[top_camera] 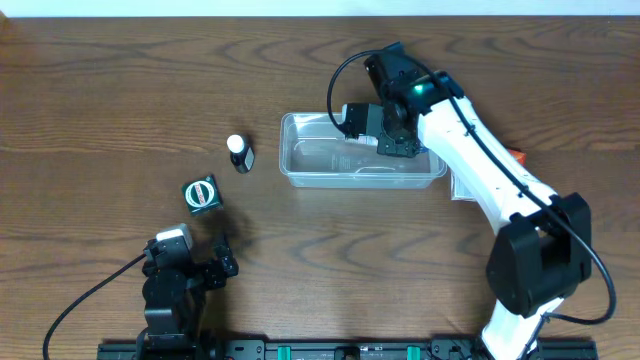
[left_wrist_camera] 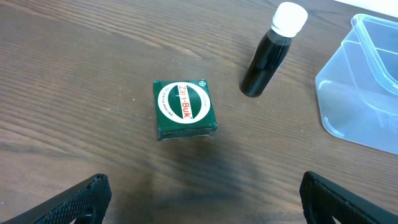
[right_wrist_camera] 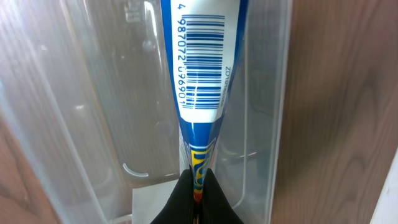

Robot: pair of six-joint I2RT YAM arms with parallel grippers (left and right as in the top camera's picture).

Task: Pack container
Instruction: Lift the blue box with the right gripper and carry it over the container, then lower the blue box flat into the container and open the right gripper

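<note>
The clear plastic container (top_camera: 300, 165) lies at the table's middle; its corner also shows in the left wrist view (left_wrist_camera: 367, 93) and it fills the right wrist view (right_wrist_camera: 74, 106). My right gripper (top_camera: 385, 135) is over the container and is shut on the middle of a blue and white packet (right_wrist_camera: 202, 62) with a barcode. The packet is roughly level above the container. My left gripper (top_camera: 195, 262) is open and empty near the front left. Ahead of it lie a small green box (left_wrist_camera: 184, 109) and a dark bottle with a white cap (left_wrist_camera: 270, 53).
The green box (top_camera: 201, 193) and the dark bottle (top_camera: 239, 152) lie left of the container on the wooden table. A white and orange object (top_camera: 515, 156) is partly hidden behind the right arm, right of the container.
</note>
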